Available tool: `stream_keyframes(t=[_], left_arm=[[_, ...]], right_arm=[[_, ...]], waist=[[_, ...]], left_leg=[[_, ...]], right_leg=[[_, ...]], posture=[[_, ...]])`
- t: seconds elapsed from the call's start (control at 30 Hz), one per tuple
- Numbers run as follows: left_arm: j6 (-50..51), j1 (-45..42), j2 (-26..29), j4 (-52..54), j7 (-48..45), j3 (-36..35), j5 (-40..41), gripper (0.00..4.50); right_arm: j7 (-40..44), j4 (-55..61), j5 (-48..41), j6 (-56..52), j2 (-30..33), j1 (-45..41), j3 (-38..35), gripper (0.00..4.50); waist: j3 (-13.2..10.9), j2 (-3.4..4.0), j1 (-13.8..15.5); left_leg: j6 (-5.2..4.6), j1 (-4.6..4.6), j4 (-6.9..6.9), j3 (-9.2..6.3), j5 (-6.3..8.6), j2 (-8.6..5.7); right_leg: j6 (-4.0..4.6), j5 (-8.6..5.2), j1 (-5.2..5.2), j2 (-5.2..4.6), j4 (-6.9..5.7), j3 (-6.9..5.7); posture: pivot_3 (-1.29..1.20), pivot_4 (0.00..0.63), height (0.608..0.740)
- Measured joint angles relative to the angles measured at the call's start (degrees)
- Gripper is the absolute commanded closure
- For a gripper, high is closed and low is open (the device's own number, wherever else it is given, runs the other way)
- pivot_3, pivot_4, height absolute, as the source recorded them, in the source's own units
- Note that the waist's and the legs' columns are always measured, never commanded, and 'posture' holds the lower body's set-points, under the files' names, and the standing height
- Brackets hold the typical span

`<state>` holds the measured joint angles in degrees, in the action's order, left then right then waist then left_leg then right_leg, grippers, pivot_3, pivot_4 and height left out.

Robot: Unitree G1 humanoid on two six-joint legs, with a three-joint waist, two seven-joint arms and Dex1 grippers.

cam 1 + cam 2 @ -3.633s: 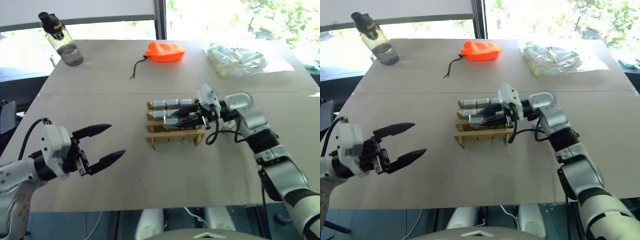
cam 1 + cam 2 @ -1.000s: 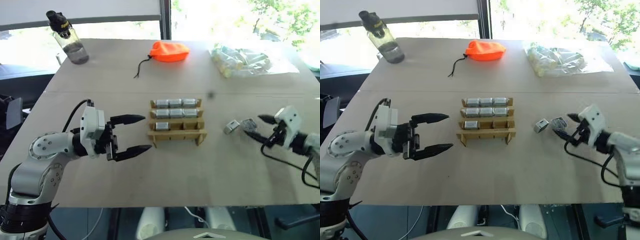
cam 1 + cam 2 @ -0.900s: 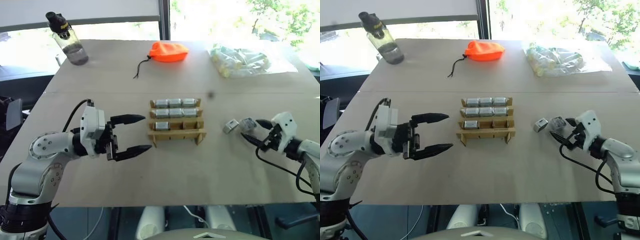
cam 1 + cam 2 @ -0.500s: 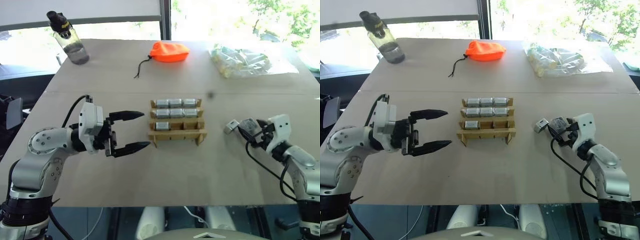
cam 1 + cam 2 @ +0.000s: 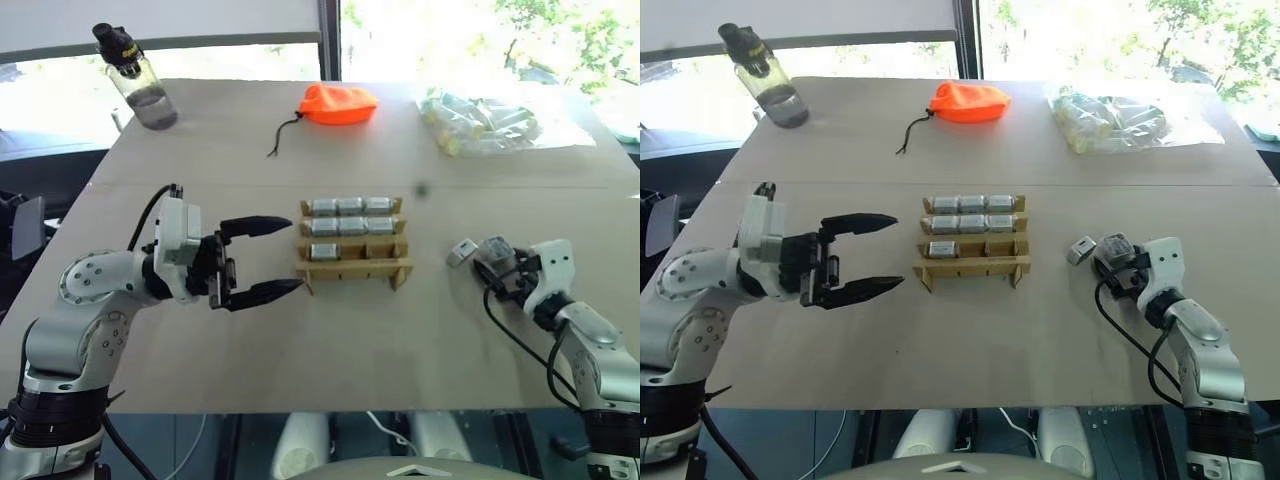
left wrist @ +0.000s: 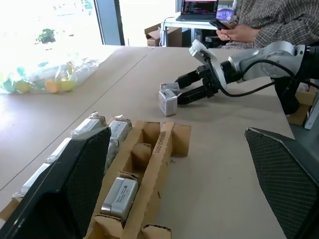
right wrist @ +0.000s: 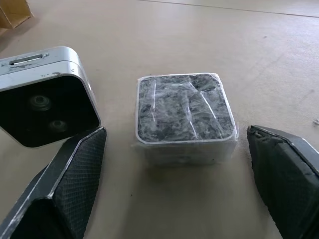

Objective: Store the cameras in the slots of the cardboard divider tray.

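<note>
The cardboard divider tray [image 5: 352, 267] stands mid-table. Cameras [image 5: 350, 206] fill its back and middle rows, and one more camera [image 5: 323, 251] sits in the front row's left slot. Two loose cameras lie to its right: a bare one [image 7: 45, 94] and a plastic-wrapped one [image 7: 185, 115]. My right gripper [image 7: 175, 133] is open, low over the table, a finger on each side of the wrapped camera without touching it. My left gripper [image 5: 293, 254] is open and empty, pointing at the tray's left end from a short gap.
A water bottle [image 5: 135, 80] stands at the far left. An orange pouch [image 5: 338, 103] and a clear bag of pale pieces [image 5: 480, 120] lie along the far edge. A person's hands [image 6: 234, 32] with a phone show beyond the table's right side.
My right gripper has left the tray and come down beside the two loose cameras, turning until its fingers flank the wrapped one. My left gripper has come near the tray's left end.
</note>
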<state>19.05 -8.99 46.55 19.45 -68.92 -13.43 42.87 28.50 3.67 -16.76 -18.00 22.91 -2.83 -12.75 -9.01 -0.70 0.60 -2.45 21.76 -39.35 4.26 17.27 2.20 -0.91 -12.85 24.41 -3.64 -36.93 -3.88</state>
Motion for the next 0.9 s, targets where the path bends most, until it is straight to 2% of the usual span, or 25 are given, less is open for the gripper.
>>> stream_keyframes(t=[0.03,0.1,0.13,0.2,0.23,0.47,0.67,0.73,0.8,0.9], left_arm=[[0.5,-0.3,0.0,0.3,0.1,-0.1,0.6,0.0],[0.8,-0.4,0.0,0.3,0.3,-0.4,1.4,0.0],[1.1,-0.5,0.0,0.4,0.5,-0.6,1.9,0.0],[1.5,-0.7,0.0,0.6,0.5,-0.8,2.3,0.0],[1.5,-0.7,0.1,0.6,0.5,-0.8,2.3,0.0],[1.5,-0.7,0.1,0.7,0.4,-0.8,2.2,0.0],[1.6,-1.6,0.2,0.3,0.3,-0.4,1.4,0.0],[2.3,-2.9,0.4,-0.2,0.7,0.5,0.8,0.0],[4.2,-4.8,0.5,-0.9,1.7,1.5,0.0,0.0],[6.5,-8.6,0.3,-3.0,2.9,4.2,-0.7,0.0]], right_arm=[[-0.1,0.0,0.0,0.1,-0.2,0.0,0.2,0.54],[-0.1,0.0,0.0,0.4,-0.2,0.0,0.5,0.96],[-0.2,0.0,0.0,0.6,-0.2,0.0,0.6,1.56],[-0.2,0.0,0.0,0.7,-0.2,0.0,0.6,2.46],[-0.2,0.0,0.0,0.8,-0.2,0.0,0.6,2.66],[-1.0,-0.4,-0.2,2.7,-0.1,-0.7,-0.1,2.66],[1.7,-0.5,-1.1,5.3,7.3,-7.7,-3.1,2.66],[3.0,1.0,-3.1,4.2,7.4,-10.8,-2.9,2.66],[5.2,2.5,-4.2,3.5,7.8,-13.9,-1.4,2.66],[11.8,3.9,-3.2,5.2,8.9,-18.0,6.0,2.66]], waist=[[0.0,0.0,0.0],[0.0,0.0,0.0],[0.0,0.0,0.0],[0.0,0.0,0.0],[0.0,0.0,0.0],[0.0,0.01,0.0],[0.0,0.02,0.0],[0.0,0.02,-0.2],[0.0,0.02,-0.2],[0.0,0.02,-0.2]], left_leg=[[0.0,0.0,0.0,-0.01,0.0,0.0],[0.0,0.0,0.0,-0.01,0.0,0.0],[0.0,0.0,0.0,-0.02,0.0,0.0],[0.0,-0.01,0.0,-0.01,0.0,0.0],[0.0,-0.01,0.0,-0.01,0.0,-0.01],[0.0,0.0,0.0,0.01,0.0,-0.01],[0.0,-0.03,-0.02,0.01,0.0,-0.01],[0.0,-0.04,-0.01,-0.02,-0.01,0.02],[0.01,-0.02,0.0,-0.1,-0.01,0.02],[0.0,0.0,-0.01,-0.07,-0.01,0.01]], right_leg=[[0.0,0.0,0.0,0.0,0.0,0.0],[0.0,0.0,0.0,0.0,0.0,0.0],[0.0,0.0,0.0,0.0,0.0,0.0],[0.0,0.0,0.0,0.0,-0.01,0.0],[0.0,0.0,0.0,0.01,-0.01,0.0],[0.0,0.0,0.0,0.0,-0.01,0.0],[0.0,0.0,0.0,0.05,-0.01,0.0],[0.01,0.01,0.0,0.13,-0.03,0.0],[0.02,0.0,0.0,0.14,-0.04,0.0],[0.01,0.01,0.0,0.13,-0.02,-0.02]], posture=[[0.0,0.15,0.726],[0.0,0.15,0.726],[0.0,0.15,0.726],[0.0,0.15,0.726],[0.0,0.15,0.726],[0.0,0.15,0.726],[0.0,0.15,0.726],[0.0,0.15,0.726],[0.0,0.15,0.726],[0.0,0.15,0.726]])
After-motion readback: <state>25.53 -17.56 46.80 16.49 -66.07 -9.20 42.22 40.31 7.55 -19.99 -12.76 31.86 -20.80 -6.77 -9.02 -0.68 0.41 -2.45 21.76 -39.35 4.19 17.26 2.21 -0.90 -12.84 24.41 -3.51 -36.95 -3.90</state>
